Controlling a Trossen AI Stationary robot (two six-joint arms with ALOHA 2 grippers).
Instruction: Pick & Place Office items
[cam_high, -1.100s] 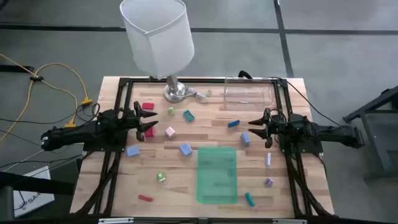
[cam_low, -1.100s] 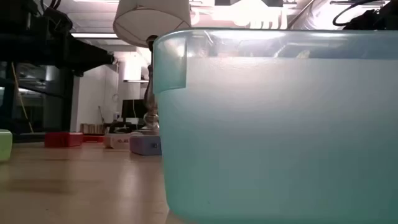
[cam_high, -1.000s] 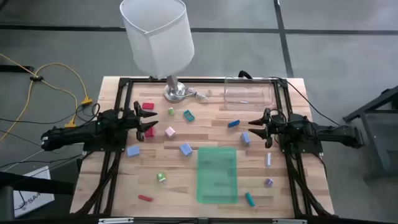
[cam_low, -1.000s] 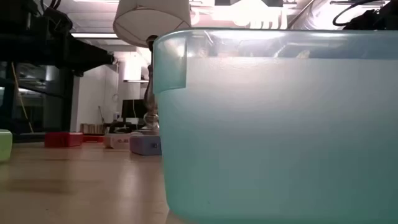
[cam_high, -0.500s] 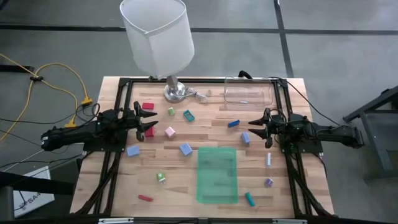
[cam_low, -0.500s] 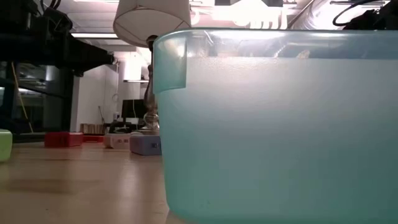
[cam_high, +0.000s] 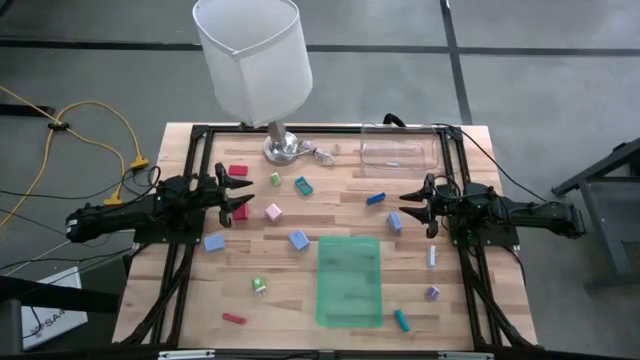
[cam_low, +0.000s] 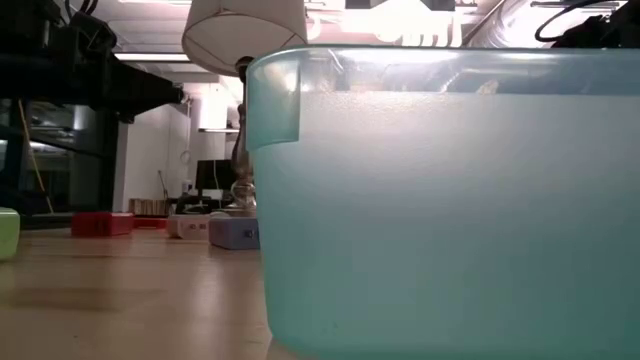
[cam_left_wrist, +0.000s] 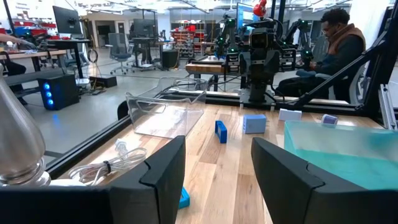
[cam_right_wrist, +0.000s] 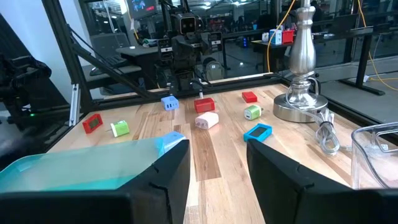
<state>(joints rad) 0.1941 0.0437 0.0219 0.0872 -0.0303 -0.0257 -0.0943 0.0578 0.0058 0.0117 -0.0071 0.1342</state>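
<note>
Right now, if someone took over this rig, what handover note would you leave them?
Left pincer: open, empty, hovering at the table's left side beside a red block and a pink block.
Right pincer: open, empty, at the right side next to a blue block.
Office items lie scattered on the wooden table; the green tray looks empty, and the clear container appears to hold nothing coloured.
Done: apparently nothing placed. Left: seemingly every piece.

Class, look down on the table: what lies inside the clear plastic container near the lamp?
The clear plastic container seems to hold no coloured office pieces; only wood shows through its bottom. Glare on its walls hides the corners.
</note>
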